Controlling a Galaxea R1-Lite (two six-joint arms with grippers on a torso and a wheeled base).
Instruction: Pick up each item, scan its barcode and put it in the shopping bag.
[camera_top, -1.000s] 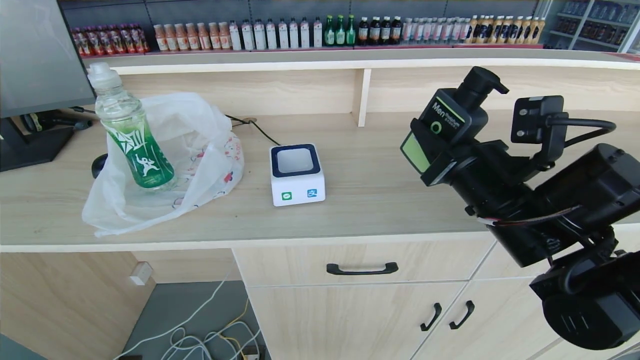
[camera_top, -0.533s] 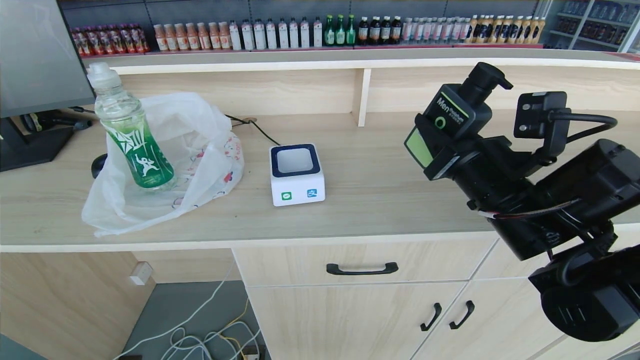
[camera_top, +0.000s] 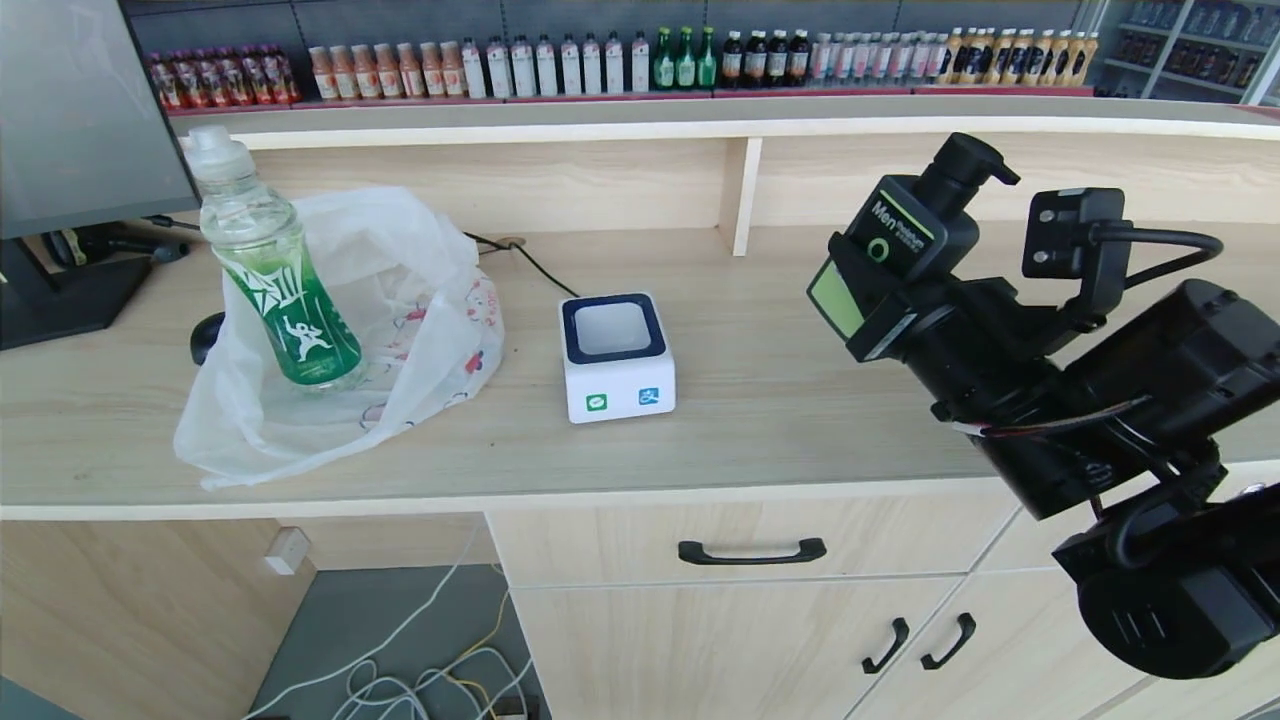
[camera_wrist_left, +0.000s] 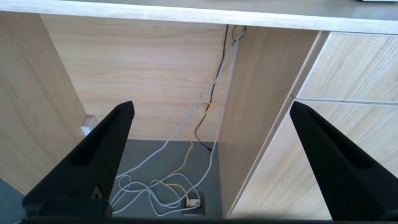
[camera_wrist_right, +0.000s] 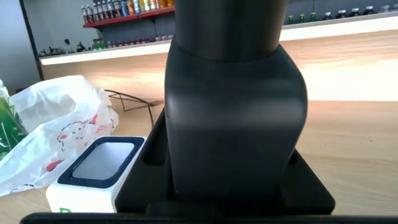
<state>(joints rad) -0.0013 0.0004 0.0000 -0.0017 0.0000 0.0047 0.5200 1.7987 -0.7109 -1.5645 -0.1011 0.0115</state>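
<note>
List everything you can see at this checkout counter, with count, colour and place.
pump bottle: one, black with green label, held above the counter, right side
green bottle: one, clear with green label, upright in the shopping bag
shopping bag: one, translucent white, counter left
scanner: one, white with dark-blue top, counter middle
monitor: one, dark, far left
dark object: one, black, behind the bag, perhaps a mouse
shelf bottles: long row, mixed colours, back shelf
drawer handles: three, black, below the counter
floor cables: several, white and yellow, under the counter
right gripper: shut on the pump bottle
left gripper: open, at counter level
</note>
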